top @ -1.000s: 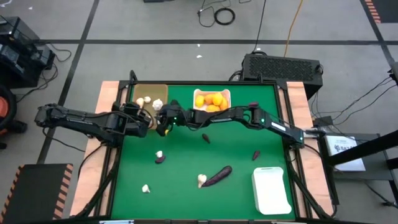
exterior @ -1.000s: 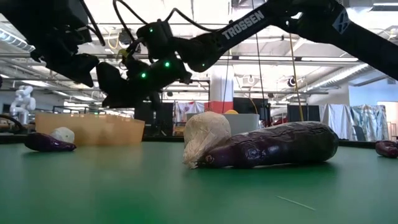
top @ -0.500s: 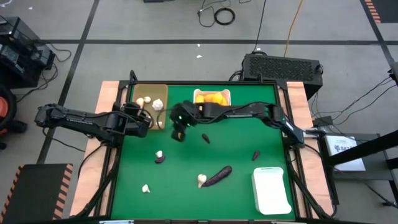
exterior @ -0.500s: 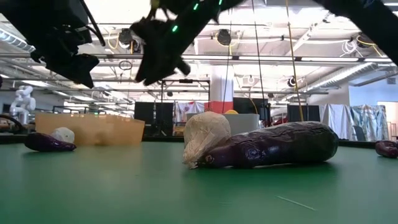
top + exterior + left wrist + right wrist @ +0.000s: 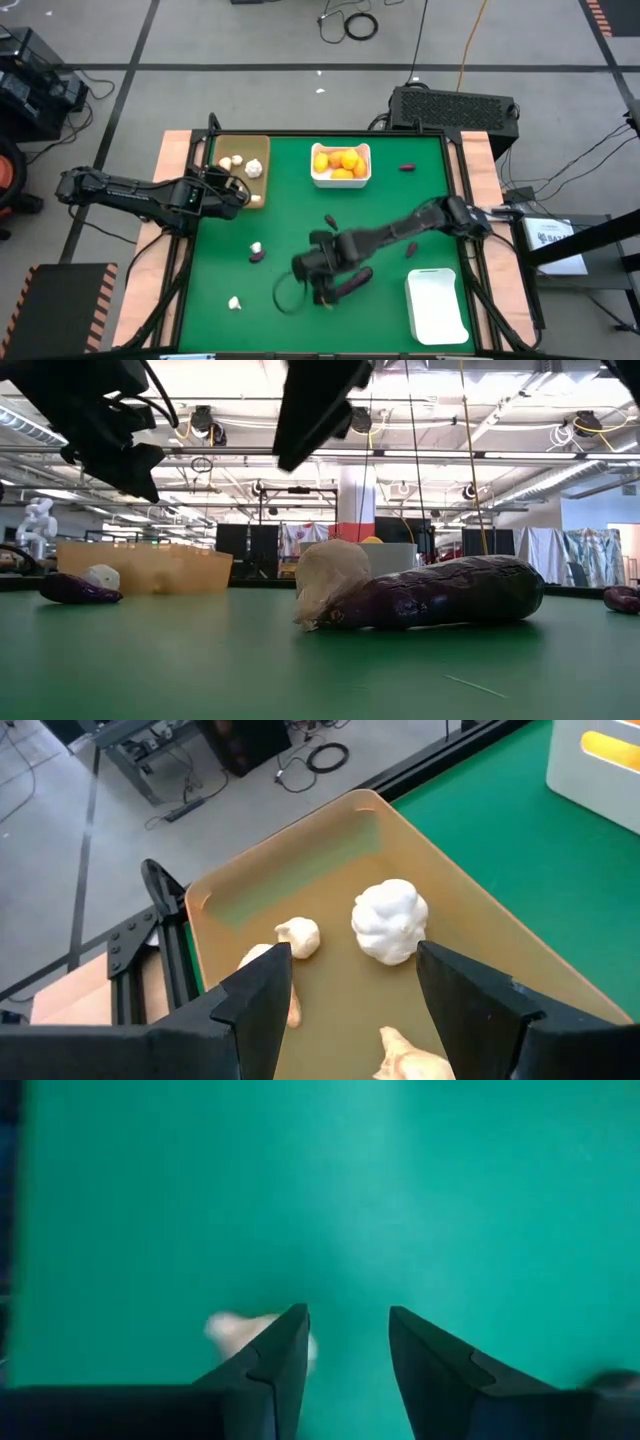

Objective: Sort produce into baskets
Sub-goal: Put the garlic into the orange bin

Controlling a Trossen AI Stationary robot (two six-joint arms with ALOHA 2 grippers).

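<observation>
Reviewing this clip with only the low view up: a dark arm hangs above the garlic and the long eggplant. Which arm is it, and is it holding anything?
Observer: The right arm. Its right gripper is open and empty, with a garlic bulb just beside one finger.
Operator: What is in the tan tray?
Observer: The tan tray holds white garlic bulbs; the open left gripper hovers over it.
Operator: Any oranges sorted?
Observer: Yes, the orange fruits lie in the white bin at the table's far edge.
</observation>
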